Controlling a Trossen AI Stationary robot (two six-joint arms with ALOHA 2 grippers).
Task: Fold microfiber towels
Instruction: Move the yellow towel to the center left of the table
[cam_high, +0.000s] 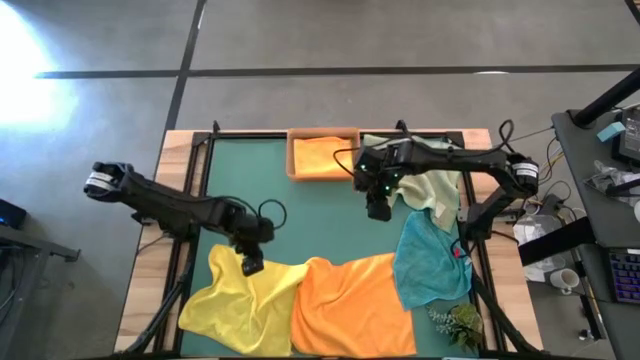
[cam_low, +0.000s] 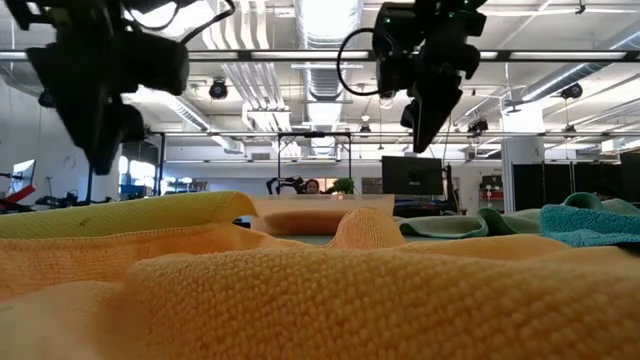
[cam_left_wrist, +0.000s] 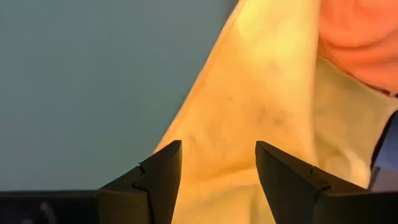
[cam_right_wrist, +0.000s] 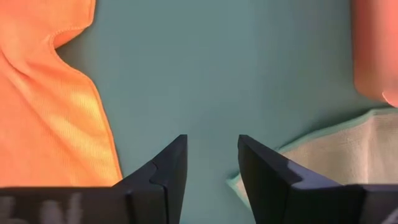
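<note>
High view, yellow towel under left end effector

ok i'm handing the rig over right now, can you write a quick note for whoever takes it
Left gripper: jaws open, empty, over the yellow towel corner.
Right gripper: jaws apart, empty, above the bare green mat.
Towels: yellow and orange towel crumpled along the near edge, teal towel and pale green towel at right.
Done: one folded orange cloth in the wooden tray.
Left: fold the rest.
</note>
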